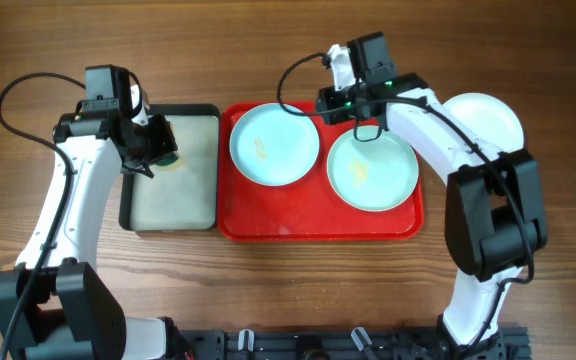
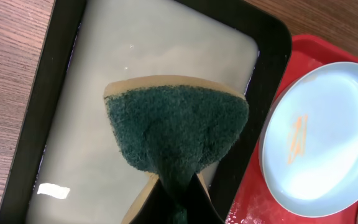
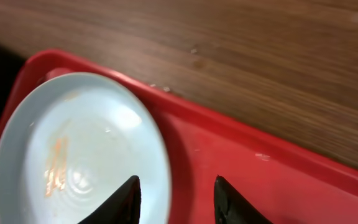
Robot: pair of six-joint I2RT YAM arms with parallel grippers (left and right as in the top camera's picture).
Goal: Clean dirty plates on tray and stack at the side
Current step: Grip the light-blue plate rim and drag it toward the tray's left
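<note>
Where round plates (image 1: 274,145) rest, glossy red tray (image 1: 318,225), coarse sponge (image 2: 176,124)

A wooden table (image 1: 288,290) with brown, streaky grain is filling the whole overhead view, its grain running left to right. Soft, even light is falling across it, throwing only faint shadows. A black rail (image 1: 368,343) is lying along the table's near edge.
</note>
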